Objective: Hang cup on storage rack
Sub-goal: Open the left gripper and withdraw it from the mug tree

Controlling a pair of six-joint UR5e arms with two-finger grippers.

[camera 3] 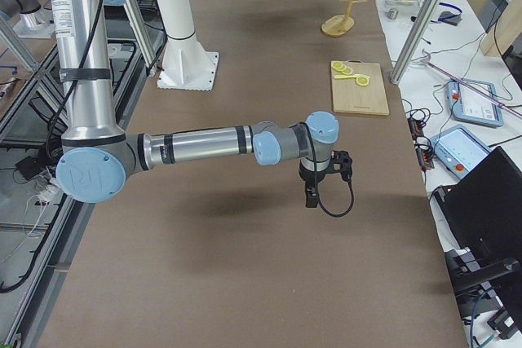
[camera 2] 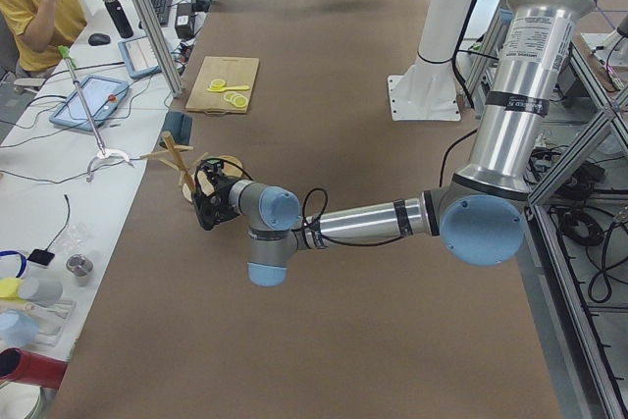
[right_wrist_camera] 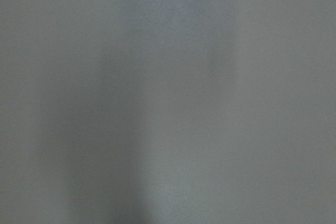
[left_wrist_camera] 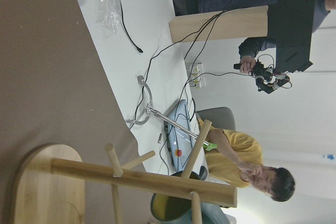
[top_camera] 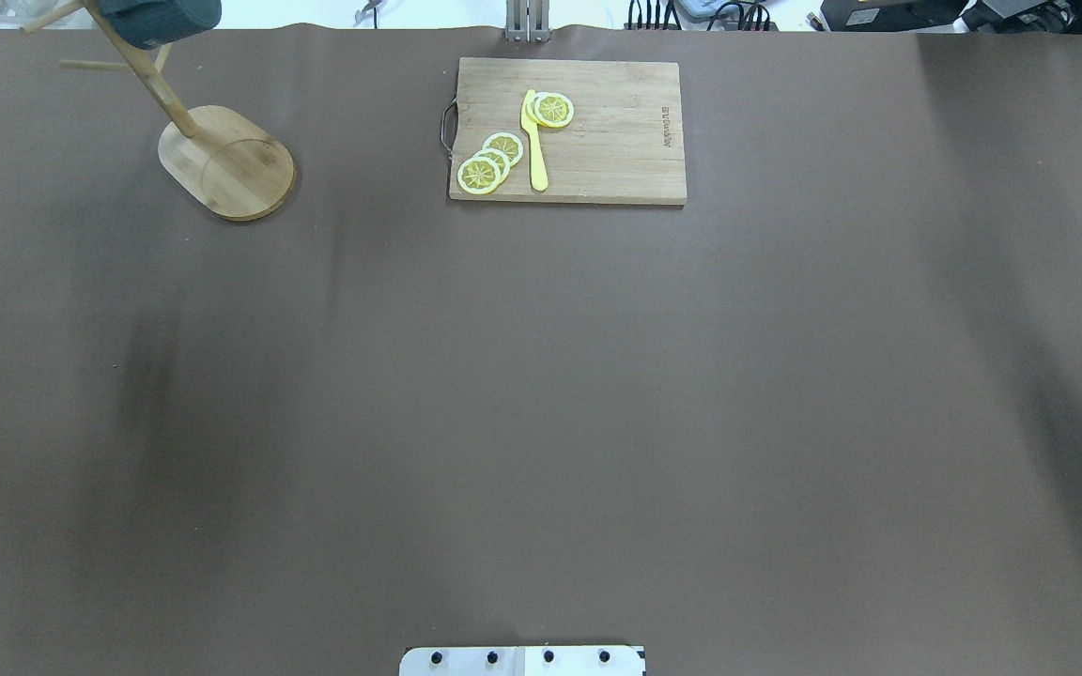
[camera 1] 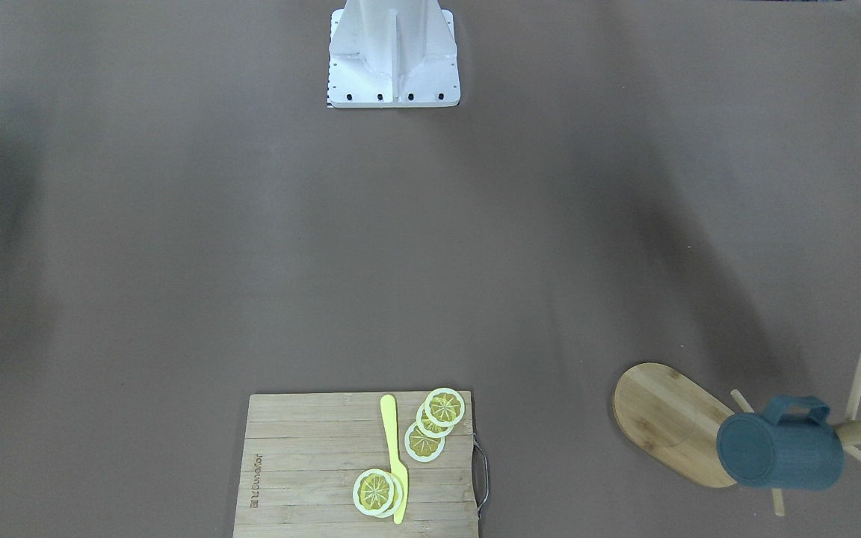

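Rt gripper [camera 3: 312, 195]: well above bare table [camera 1: 251, 261], pointing down, well apart from task items. Finger gap not readable, cannot tell if wide or narrow.
Lt gripper [camera 2: 206, 201]: near side of storage rack [camera 1: 662, 415], high up and some way off from its base. Finger spacing cannot tell.
Cup [camera 1: 778, 452]: off table, up on rack near post top, lying sideways among pegs. Yellowish mouth shows in lt wrist view. Exact peg seat not discernible.
Far edge: cutting board [camera 1: 303, 463] w/ lemon slices [camera 1: 444, 407] and yellow knife [camera 1: 394, 463] on it, well apart from rack
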